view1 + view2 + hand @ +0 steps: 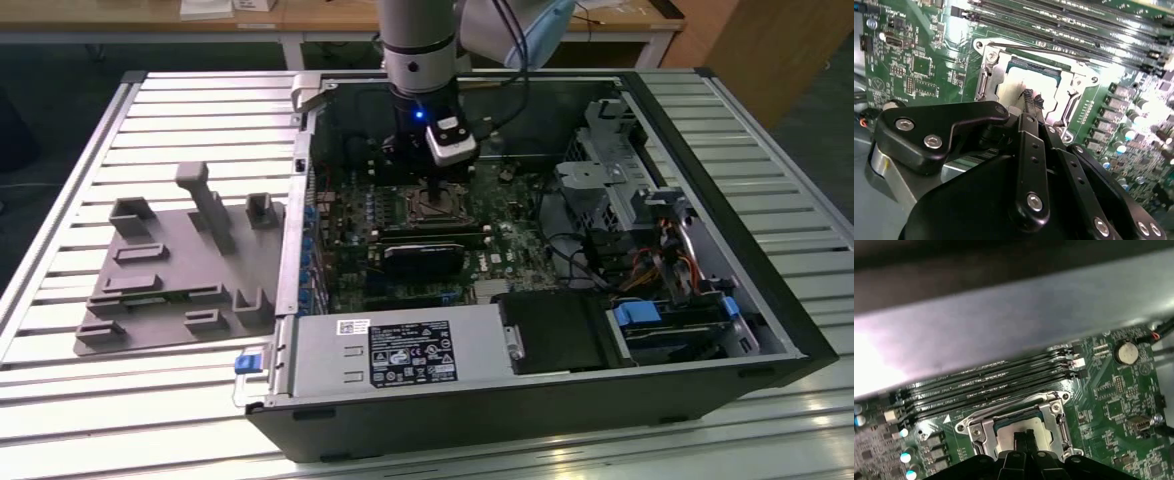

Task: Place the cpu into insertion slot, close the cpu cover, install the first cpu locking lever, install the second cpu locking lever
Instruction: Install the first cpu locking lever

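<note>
Silvery metal frames the insertion slot [430, 204] in the exterior view, where we see the gripper [441, 186] reaching straight down into the open computer case [747, 300], directly above that socket; the black card [427, 255] lies just nearer the camera, and the grey fixture [180, 265] sits well apart on the exterior view's left. In the second wrist view we find the cpu [1021, 82] lying flat in the socket with the cpu cover [991, 75] framing it, fingertips [1033, 100] pinched together and touching its pale face. In the first wrist view the closed fingertips [1024, 439] press at the chip's centre, memory slots [989, 382] running just beyond.
</note>
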Robot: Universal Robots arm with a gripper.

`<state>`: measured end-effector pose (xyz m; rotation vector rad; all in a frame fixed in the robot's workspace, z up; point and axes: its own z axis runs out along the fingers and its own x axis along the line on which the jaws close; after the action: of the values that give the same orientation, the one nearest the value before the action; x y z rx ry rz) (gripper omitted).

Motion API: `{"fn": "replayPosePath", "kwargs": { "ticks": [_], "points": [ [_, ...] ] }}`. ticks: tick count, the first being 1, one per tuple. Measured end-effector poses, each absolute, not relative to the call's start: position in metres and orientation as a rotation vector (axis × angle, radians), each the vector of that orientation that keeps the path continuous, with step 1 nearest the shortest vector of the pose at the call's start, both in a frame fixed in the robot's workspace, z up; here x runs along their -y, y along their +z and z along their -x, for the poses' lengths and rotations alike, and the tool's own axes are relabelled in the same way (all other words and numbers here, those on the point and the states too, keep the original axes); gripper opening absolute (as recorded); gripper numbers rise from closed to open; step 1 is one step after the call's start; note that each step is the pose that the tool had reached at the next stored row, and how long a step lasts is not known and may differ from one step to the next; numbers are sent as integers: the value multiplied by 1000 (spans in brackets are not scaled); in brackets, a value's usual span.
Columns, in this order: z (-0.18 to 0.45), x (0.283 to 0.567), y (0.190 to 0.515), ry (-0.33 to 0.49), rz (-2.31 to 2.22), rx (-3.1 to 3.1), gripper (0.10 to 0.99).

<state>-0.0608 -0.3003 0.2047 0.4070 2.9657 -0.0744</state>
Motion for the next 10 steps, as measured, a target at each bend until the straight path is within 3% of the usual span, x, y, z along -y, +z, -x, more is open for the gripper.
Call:
{"fn": "replayPosePath", "kwargs": {
  "ticks": [10],
  "points": [
    [61, 300, 204, -107, -197, -2986, 106]
  ]
}}
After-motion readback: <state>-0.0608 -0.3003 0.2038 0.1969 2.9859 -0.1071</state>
